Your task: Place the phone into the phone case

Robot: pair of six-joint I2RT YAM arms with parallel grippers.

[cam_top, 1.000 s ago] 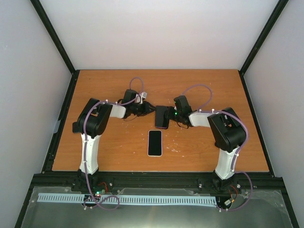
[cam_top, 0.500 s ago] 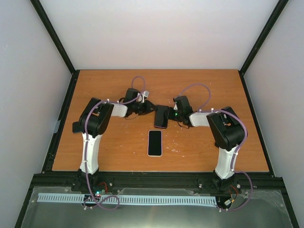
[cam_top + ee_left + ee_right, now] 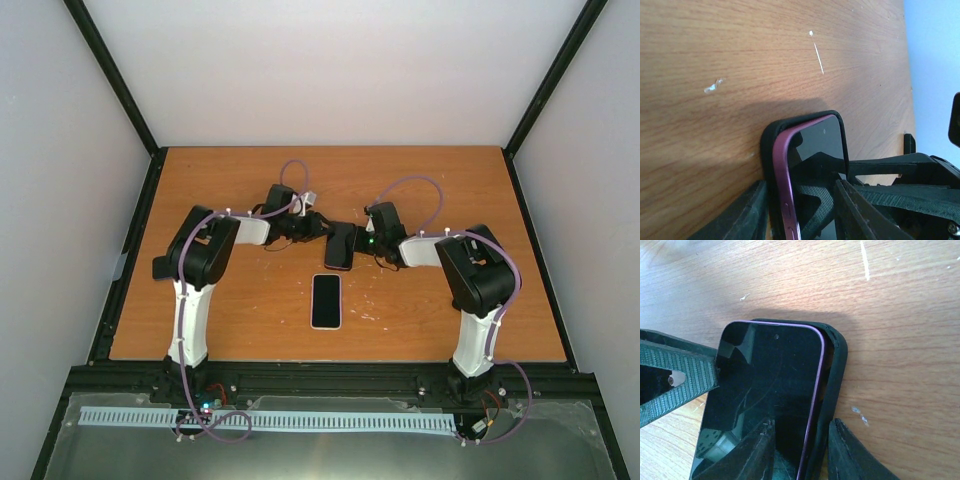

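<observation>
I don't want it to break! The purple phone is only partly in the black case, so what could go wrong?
The purple-edged phone sits tilted in the black phone case, one long edge raised above the wall; an uneven push might pop it out. The right gripper straddles that edge and the case wall, so squeezing could jam them or drag the case across the wooden table.

White links (image 3: pixel 188 315), blk joints, purple cables (image 3: pixel 288 165); ribbed blk fingers (image 3: pixel 675 380).
</observation>
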